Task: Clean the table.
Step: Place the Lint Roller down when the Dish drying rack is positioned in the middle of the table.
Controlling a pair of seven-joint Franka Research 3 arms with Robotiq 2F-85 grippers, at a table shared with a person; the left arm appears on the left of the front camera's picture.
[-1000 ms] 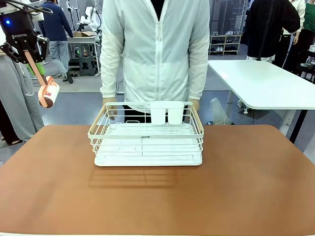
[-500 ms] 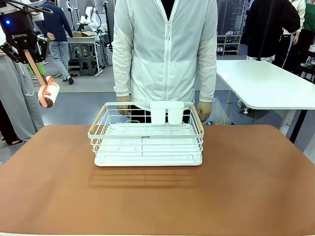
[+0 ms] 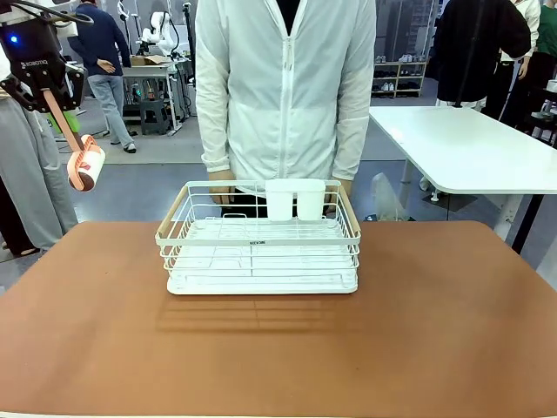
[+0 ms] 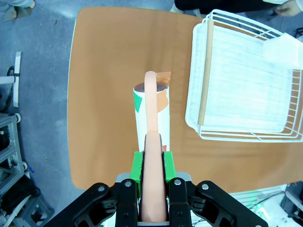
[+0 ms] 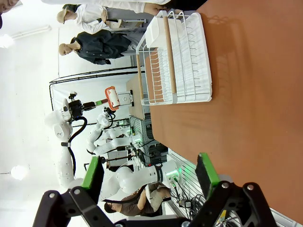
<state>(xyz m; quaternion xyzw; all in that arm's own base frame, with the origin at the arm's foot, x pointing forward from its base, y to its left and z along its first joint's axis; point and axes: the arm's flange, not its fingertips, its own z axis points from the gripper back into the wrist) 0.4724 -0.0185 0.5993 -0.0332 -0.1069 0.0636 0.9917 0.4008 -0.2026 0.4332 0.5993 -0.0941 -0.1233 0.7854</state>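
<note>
The reddish-brown table [image 3: 278, 348] carries a white wire rack [image 3: 261, 239] near its far middle. High over the table's left part, my left gripper [image 3: 54, 91] is shut on the pink handle of a lint roller [image 3: 85, 167], whose roll hangs below it in the air. Looking down from the left wrist, that gripper [image 4: 152, 163] clamps the handle, with the roller [image 4: 150, 109] above the table [image 4: 104, 71] beside the rack [image 4: 246, 85]. My right gripper [image 5: 149, 170] is open and holds nothing, above the table [image 5: 255, 94], well away from the rack [image 5: 180, 56].
A person in a white jacket [image 3: 283, 87] stands at the far side, hands at the rack's far rim. Two white cups [image 3: 296, 198] sit in the rack's back. A white table [image 3: 470, 148] stands at the right beyond.
The person has shifted slightly behind the rack. My left gripper and the lint roller have not moved.
</note>
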